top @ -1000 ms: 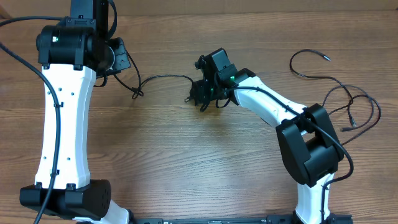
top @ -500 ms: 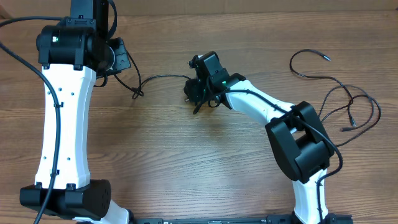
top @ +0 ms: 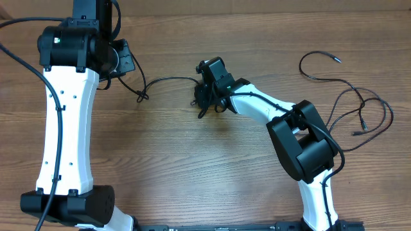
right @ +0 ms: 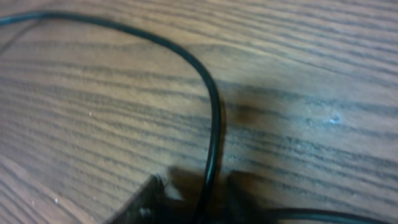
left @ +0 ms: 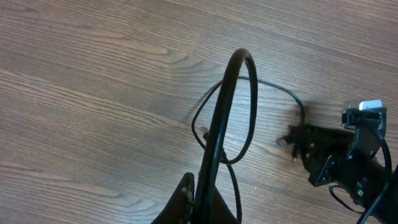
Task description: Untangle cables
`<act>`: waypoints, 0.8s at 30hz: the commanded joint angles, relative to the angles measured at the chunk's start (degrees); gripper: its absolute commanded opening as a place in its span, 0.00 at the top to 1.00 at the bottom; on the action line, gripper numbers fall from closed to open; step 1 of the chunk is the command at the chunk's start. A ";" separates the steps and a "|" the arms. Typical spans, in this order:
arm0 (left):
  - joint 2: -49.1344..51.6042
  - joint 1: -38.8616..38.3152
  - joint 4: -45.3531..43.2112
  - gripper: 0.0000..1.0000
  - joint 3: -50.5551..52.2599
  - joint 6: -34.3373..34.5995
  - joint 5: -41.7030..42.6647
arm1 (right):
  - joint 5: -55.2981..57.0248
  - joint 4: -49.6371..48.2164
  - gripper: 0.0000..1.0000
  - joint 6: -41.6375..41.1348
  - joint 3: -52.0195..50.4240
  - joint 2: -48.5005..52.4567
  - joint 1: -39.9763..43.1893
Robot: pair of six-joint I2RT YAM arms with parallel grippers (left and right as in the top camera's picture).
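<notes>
A thin black cable (top: pixel 168 79) runs across the table from my left gripper (top: pixel 123 70), through a small knot (top: pixel 140 96), to my right gripper (top: pixel 202 102). In the left wrist view my left gripper (left: pixel 208 205) is shut on this cable (left: pixel 233 81), which arches up in a loop. Its plug end (left: pixel 283 142) lies by the right gripper (left: pixel 314 152). In the right wrist view my right gripper (right: pixel 202 199) is low over the wood. Its jaws stand apart, with the cable (right: pixel 214 112) running between them.
More loose black cables (top: pixel 359 102) with small plug ends lie spread at the far right, behind the right arm's elbow (top: pixel 302 138). The left arm (top: pixel 64 115) stretches along the left side of the wooden table (top: pixel 192 167).
My right gripper has moved left and slightly down, closing in on the cable's end. The right arm's elbow has shifted left with it. The left arm has not moved.
</notes>
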State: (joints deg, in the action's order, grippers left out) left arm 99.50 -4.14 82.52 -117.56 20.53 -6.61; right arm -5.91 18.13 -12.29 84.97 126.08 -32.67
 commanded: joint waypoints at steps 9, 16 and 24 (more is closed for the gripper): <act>-0.24 -0.02 -0.11 0.96 0.15 -1.25 0.26 | -1.27 1.07 0.96 0.33 0.31 -3.78 -0.31; -0.24 -0.02 -0.28 0.96 0.15 -1.25 0.24 | -12.90 1.99 0.96 0.31 0.31 -9.77 -4.31; -0.24 -0.02 -0.20 0.96 0.15 -1.25 0.26 | -2.58 5.88 0.47 0.24 0.24 -9.92 -8.57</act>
State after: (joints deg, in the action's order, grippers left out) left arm 99.50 -4.14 82.50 -117.56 20.53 -6.61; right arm -15.05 23.62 -11.94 84.97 116.95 -41.60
